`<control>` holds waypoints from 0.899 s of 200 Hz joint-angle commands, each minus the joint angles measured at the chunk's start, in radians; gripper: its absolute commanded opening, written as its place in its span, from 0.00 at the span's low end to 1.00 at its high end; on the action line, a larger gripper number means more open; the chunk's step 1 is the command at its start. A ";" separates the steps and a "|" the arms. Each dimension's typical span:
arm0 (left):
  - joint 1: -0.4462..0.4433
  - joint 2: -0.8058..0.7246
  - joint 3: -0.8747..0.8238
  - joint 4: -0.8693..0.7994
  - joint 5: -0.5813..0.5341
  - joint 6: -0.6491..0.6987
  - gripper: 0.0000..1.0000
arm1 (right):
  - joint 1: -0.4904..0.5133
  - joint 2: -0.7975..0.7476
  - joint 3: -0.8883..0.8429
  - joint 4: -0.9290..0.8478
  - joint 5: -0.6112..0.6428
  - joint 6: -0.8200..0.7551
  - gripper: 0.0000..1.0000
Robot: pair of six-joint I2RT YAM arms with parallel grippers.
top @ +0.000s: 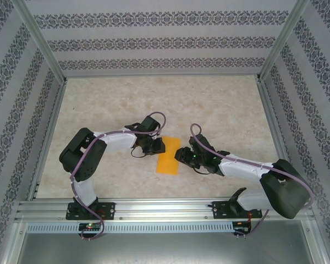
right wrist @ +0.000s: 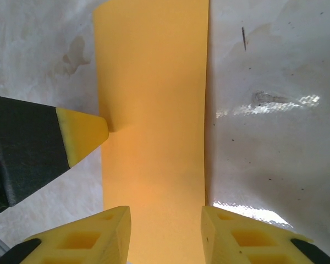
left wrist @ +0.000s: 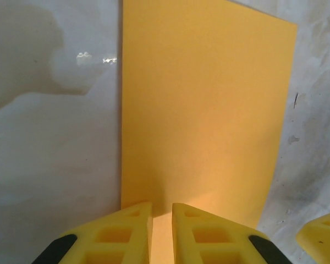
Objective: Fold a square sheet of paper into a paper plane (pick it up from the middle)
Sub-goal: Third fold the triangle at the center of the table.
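The square sheet of paper (top: 168,161) lies on the table as an orange-yellow rectangle, half as wide as it is long, between the two arms. My left gripper (top: 158,146) stands at its far left edge. In the left wrist view the left gripper (left wrist: 162,215) has its jaws drawn close, a narrow slit left between them, with the paper (left wrist: 203,110) flat beneath. One left fingertip (right wrist: 83,133) touches the paper's edge. My right gripper (top: 182,155) is at the sheet's right side. The right gripper (right wrist: 165,220) is open, its jaws straddling the paper (right wrist: 153,99).
The pale marbled tabletop (top: 154,104) stretches around the paper. Patterned walls and metal frame posts (top: 41,49) close the sides and back. An aluminium rail (top: 165,208) carries the arm bases at the near edge.
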 commanded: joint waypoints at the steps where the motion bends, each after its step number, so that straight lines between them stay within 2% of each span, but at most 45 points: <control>1: -0.009 -0.001 -0.006 0.022 -0.022 0.031 0.19 | -0.005 0.034 -0.014 0.058 -0.032 0.023 0.41; 82: -0.009 0.017 -0.033 0.016 -0.048 0.028 0.18 | -0.008 0.124 -0.006 0.123 -0.036 0.044 0.46; 118: -0.009 0.016 -0.045 0.018 -0.052 0.025 0.18 | -0.008 0.162 -0.002 0.183 -0.066 0.060 0.44; 180: -0.009 0.011 -0.056 0.024 -0.051 0.019 0.18 | -0.007 0.166 -0.015 0.247 -0.085 0.082 0.34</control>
